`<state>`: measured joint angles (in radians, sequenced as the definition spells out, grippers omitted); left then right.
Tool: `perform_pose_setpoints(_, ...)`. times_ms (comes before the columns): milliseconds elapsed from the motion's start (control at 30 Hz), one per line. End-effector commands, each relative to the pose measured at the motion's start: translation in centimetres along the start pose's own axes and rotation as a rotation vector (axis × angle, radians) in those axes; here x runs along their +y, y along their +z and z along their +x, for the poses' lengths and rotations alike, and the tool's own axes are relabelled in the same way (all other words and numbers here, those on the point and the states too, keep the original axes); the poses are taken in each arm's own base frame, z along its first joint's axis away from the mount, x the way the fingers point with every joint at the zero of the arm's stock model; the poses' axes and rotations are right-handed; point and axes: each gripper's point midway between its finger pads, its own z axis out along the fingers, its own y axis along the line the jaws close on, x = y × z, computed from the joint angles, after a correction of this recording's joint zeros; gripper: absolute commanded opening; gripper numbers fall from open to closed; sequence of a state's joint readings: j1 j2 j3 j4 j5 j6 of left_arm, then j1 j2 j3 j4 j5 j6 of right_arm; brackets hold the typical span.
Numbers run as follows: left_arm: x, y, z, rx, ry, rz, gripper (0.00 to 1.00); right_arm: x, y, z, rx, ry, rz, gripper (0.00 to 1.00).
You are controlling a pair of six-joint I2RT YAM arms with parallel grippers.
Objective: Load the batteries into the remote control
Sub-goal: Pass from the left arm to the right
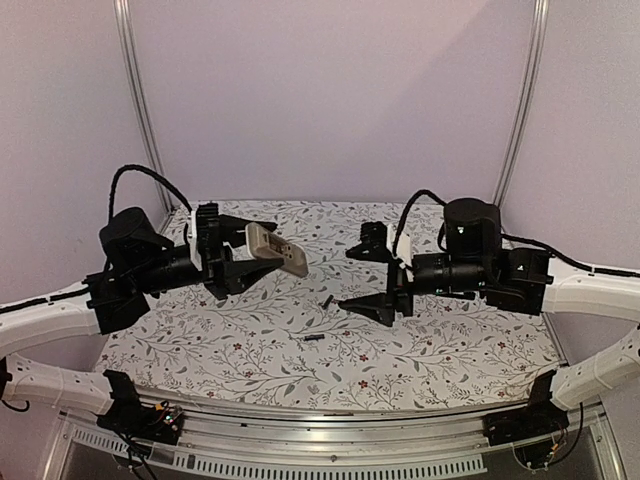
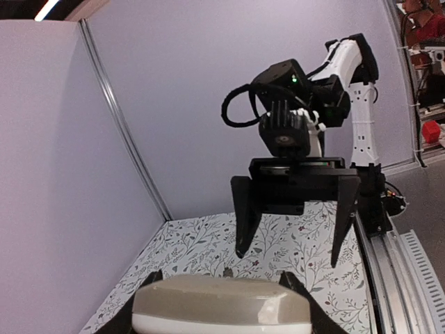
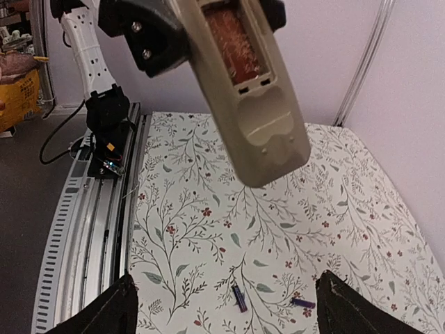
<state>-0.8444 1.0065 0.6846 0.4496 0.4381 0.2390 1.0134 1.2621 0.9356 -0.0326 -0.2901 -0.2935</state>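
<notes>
My left gripper [image 1: 246, 251] is shut on the remote control [image 1: 278, 249] and holds it in the air above the table, grey-tan back towards the right arm. In the left wrist view the remote [image 2: 221, 304] fills the gap between the fingers. In the right wrist view the remote [image 3: 249, 90] shows an open battery compartment. My right gripper [image 1: 360, 279] is open and empty, facing the remote from a short distance; its two fingertips [image 3: 124, 292] frame the table below. Two small dark batteries [image 1: 327, 300] [image 1: 313, 339] lie on the table, also in the right wrist view [image 3: 239, 297] [image 3: 302, 303].
The floral tablecloth [image 1: 420, 350] covers the table. Purple walls close the back and sides. A metal rail [image 1: 330, 440] runs along the near edge. The right arm [image 2: 292, 132] faces the left wrist camera.
</notes>
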Motion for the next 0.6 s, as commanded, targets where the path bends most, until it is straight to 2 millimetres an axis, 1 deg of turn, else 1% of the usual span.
perform_pose_setpoints(0,-4.8,-0.6,-1.0,-0.051,0.052,0.193,0.00,0.9,-0.7,-5.9,-0.222,-0.268,-0.075,0.93)
perform_pose_setpoints(33,-5.2,-0.6,-1.2,-0.060,0.056,0.207,0.00,1.2,-0.5,-6.4,-0.229,-0.271,-0.087,0.96)
perform_pose_setpoints(133,-6.0,-0.5,-1.3,-0.066,0.061,0.236,0.00,2.5,0.7,-7.6,-0.249,-0.281,-0.132,0.98)
perform_pose_setpoints(233,-6.4,-0.2,-1.2,-0.069,0.074,0.247,0.00,3.9,2.2,-7.8,-0.244,-0.304,-0.157,0.98)
perform_pose_setpoints(267,-6.4,-0.1,-1.4,-0.076,0.077,0.249,0.00,4.1,2.8,-7.7,-0.235,-0.310,-0.150,0.97)
perform_pose_setpoints(367,-6.7,0.2,-1.6,-0.092,0.078,0.258,0.00,4.2,3.5,-7.9,-0.233,-0.304,-0.157,0.93)
perform_pose_setpoints(433,-6.9,0.4,-1.5,-0.091,0.072,0.266,0.00,4.1,4.0,-8.1,-0.231,-0.289,-0.156,0.84)
perform_pose_setpoints(533,-7.0,0.5,-1.2,-0.086,0.067,0.269,0.00,3.8,4.6,-8.1,-0.222,-0.254,-0.150,0.63)
perform_pose_setpoints(567,-7.1,0.6,-1.2,-0.086,0.067,0.269,0.00,3.7,4.7,-8.0,-0.221,-0.245,-0.142,0.54)
